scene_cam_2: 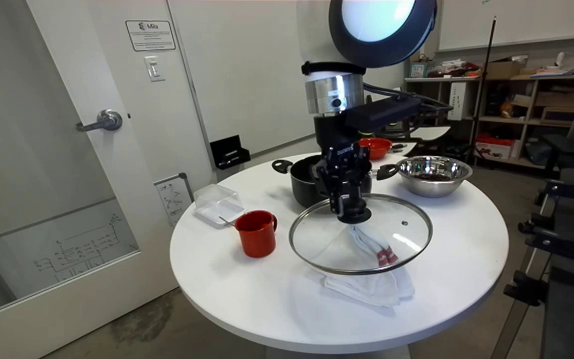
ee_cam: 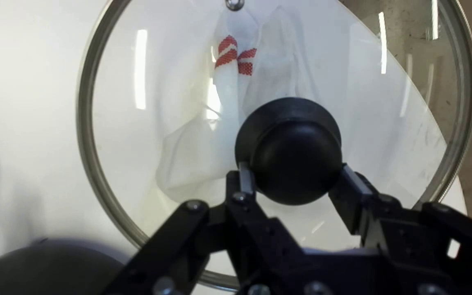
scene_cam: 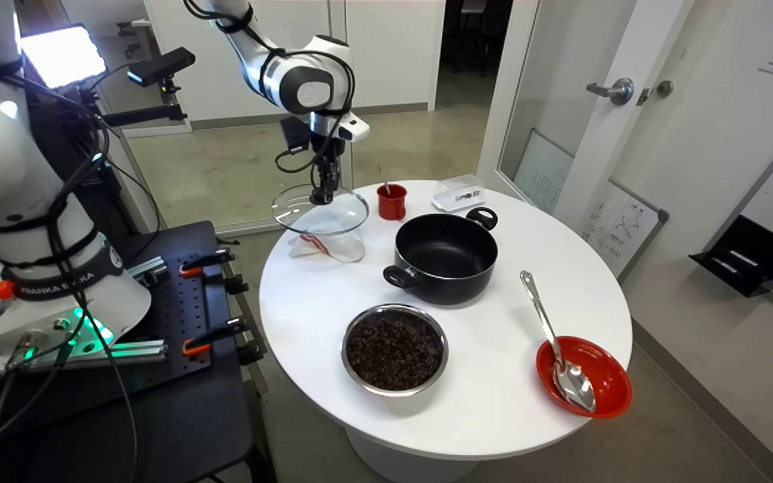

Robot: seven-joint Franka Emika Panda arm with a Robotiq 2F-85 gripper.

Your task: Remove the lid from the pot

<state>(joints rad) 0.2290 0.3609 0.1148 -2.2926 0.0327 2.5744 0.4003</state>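
Nearest the camera, at the far left of an exterior view, a black stand carries my white base. To its right hangs my claw, fingers downward and spaced to the width of a dark knob; in the wrist view the pads meet that knob on both sides. By it I have hold of the lid, glass with a silvery rim, aloft over a white cloth with red stripes on the round white bench. Next, toward the bench's near edge, comes a steel bowl of small dark reddish bits, and farther back a red mug with a thin handle poking out. Then stands the black pot, upright, its dark inside in sight and a small handle at either side, apart from the lid I hold. Behind it sits a clear plastic box. Farther right, a silvery spoon leans in a red bowl, its handle reaching out over the rim. Last, beyond the bench, comes a white-framed door with a metal lever.
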